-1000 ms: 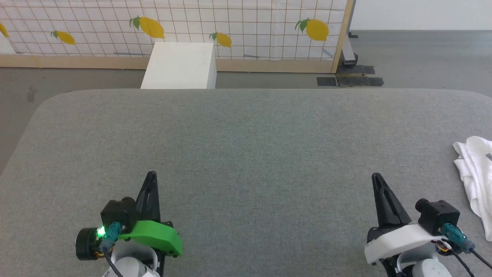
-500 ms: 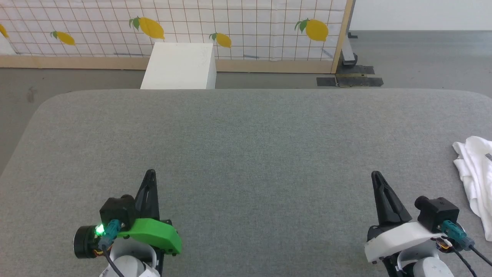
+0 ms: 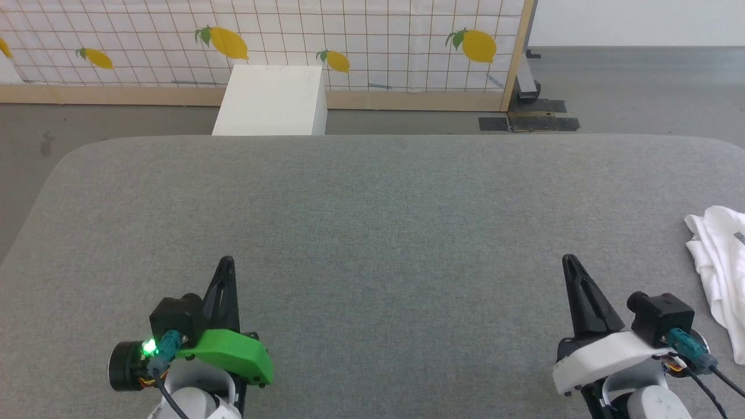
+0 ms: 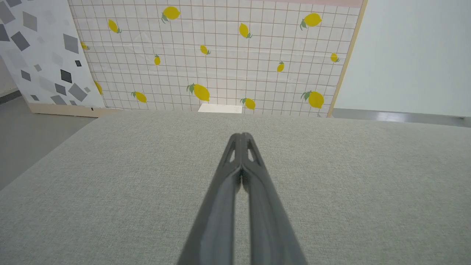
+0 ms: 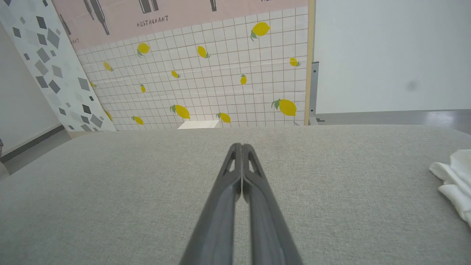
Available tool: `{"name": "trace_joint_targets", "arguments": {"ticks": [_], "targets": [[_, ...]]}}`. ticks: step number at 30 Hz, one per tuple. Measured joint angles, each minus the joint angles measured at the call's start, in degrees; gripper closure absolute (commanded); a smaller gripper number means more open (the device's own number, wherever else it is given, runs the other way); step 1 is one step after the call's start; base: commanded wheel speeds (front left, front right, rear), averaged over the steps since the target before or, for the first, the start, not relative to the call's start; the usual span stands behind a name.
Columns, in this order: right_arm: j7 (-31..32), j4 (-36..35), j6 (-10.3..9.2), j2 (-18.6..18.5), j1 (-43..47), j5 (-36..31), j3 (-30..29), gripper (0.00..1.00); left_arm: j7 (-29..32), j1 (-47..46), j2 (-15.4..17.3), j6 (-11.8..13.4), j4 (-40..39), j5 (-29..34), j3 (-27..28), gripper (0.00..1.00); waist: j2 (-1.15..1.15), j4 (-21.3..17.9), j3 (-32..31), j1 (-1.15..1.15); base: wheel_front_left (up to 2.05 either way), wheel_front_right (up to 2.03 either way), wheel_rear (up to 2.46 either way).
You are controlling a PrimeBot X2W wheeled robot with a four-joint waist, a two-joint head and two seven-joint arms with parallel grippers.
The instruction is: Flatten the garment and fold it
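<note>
The garment is a crumpled white cloth at the right edge of the grey table, partly cut off by the picture's border; the right wrist view has it at its right edge. My right gripper hovers over the table to the garment's left, apart from it, shut and empty, fingertips pressed together. My left gripper is at the lower left, far from the garment, also shut with nothing in it.
A rigid white box stands on the floor beyond the table's far edge. Behind it runs a tiled lemon-print panel with a wooden frame. Grey floor surrounds the table on the left and far right.
Both grippers have stayed almost still. The garment lies where it was.
</note>
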Motion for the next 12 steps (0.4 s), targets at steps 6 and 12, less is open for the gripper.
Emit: {"name": "trace_joint_targets", "arguments": {"ticks": [6,12], "targets": [[0.65,-0.70,0.00,0.00,0.08,-0.52,-0.09,1.00,0.69,0.47,-0.01,0.00,-0.82,0.37,0.12,1.00,0.00,-0.03,-0.02,0.00,0.00,0.00,0.00],[1.47,-1.47,0.00,0.00,0.18,-1.08,-0.14,1.00,1.27,0.53,-0.03,0.00,-1.44,1.47,0.20,1.00,0.00,-0.06,-0.04,0.00,0.00,0.00,0.00]]}}
